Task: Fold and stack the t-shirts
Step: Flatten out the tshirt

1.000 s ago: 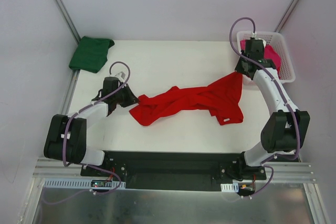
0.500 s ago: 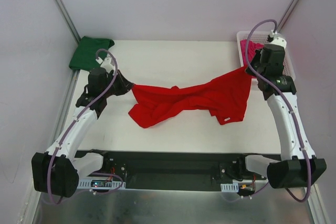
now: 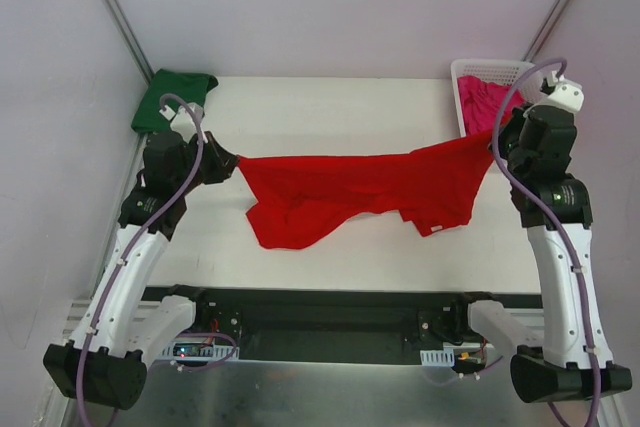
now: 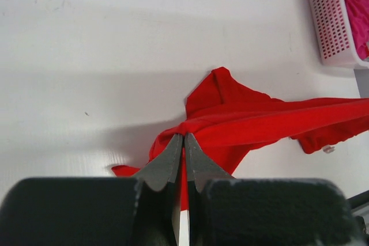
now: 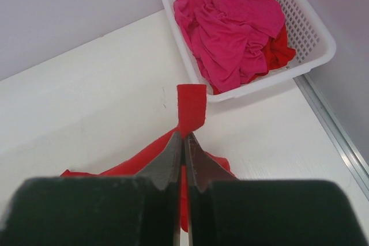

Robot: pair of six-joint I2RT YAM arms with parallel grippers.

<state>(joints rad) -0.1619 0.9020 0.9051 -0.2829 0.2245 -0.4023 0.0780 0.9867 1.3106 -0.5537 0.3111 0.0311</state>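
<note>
The white worktop (image 3: 330,107) carries everything. Across its middle the red t-shirt (image 3: 350,187) hangs stretched between the two arms. Its top edge is taut and the lower cloth sags in bunches. It is not yet laid flat, so I judge its folding has not begun. The basket (image 3: 480,67) stands at the far right corner. The green t-shirt (image 3: 172,102) lies as a compact bundle at the far left corner, seemingly done. The pink t-shirt (image 3: 482,99) lies crumpled in the basket, untouched. The left hand (image 3: 232,162) and right hand (image 3: 492,137) are each pinched tight on a red corner.
</note>
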